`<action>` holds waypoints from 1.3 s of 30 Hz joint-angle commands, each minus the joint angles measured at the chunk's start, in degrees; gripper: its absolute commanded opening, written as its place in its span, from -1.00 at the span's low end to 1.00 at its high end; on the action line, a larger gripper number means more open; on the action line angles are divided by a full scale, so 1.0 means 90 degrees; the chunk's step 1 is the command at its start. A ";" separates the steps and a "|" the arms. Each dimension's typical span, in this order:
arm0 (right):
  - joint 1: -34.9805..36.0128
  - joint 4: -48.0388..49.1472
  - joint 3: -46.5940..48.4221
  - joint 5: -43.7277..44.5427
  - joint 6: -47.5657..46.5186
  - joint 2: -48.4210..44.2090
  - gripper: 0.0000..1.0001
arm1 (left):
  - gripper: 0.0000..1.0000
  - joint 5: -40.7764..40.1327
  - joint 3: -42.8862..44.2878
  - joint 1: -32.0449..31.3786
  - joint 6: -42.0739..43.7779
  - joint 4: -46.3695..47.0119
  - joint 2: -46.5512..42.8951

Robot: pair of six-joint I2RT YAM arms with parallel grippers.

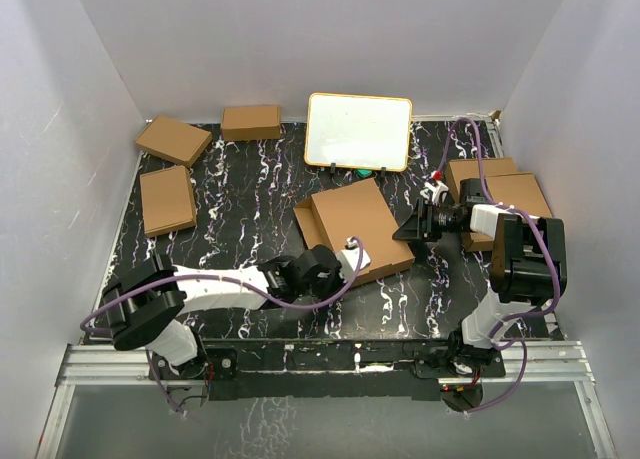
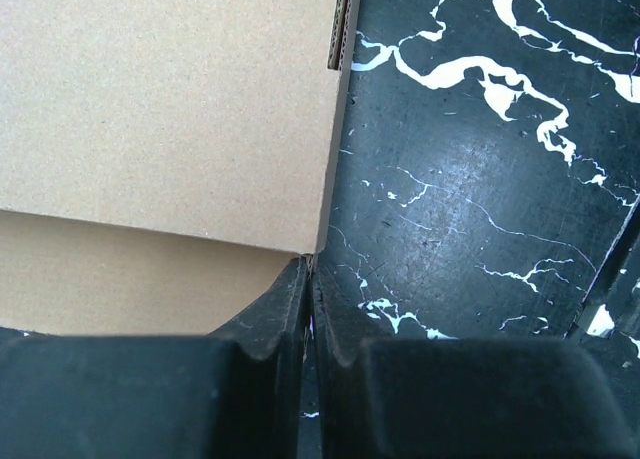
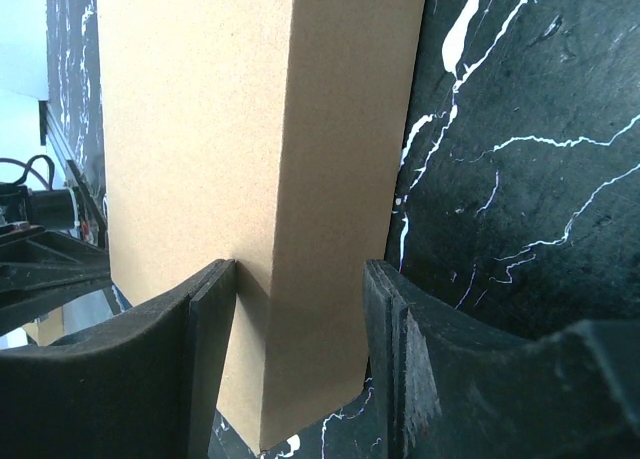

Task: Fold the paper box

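Note:
The paper box [image 1: 352, 219] lies partly folded in the middle of the black marbled table, with a raised flap on its left side. My left gripper [image 1: 347, 256] is at its near left corner. In the left wrist view the jaws [image 2: 310, 267] are pressed together on the thin edge of the box's side wall [image 2: 170, 109]. My right gripper [image 1: 402, 229] is at the box's right edge. In the right wrist view its wide-apart fingers [image 3: 300, 279] straddle the box's top face and side wall [image 3: 330, 179]; I cannot tell whether they touch it.
A white-faced board with a tan frame [image 1: 358, 131] stands at the back. Small folded brown boxes [image 1: 500, 191] lie at the back left [image 1: 173, 139], [image 1: 250, 122], left [image 1: 167, 200] and right behind my right arm. White walls enclose the table.

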 commanded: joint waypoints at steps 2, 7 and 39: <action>0.0033 0.0018 0.0065 0.0787 -0.0430 0.0178 0.10 | -0.72 0.0002 0.0496 0.0078 -0.0128 -0.0279 -0.0067; 0.0037 -0.0012 0.0105 0.0817 -0.0447 0.0193 0.10 | -0.23 -0.0075 0.0554 0.0116 -0.0474 -0.0739 -0.0380; 0.0040 -0.0041 0.0125 0.0789 -0.0499 0.0176 0.12 | 0.94 0.0313 -0.1750 0.2055 -0.7078 0.0138 -0.3070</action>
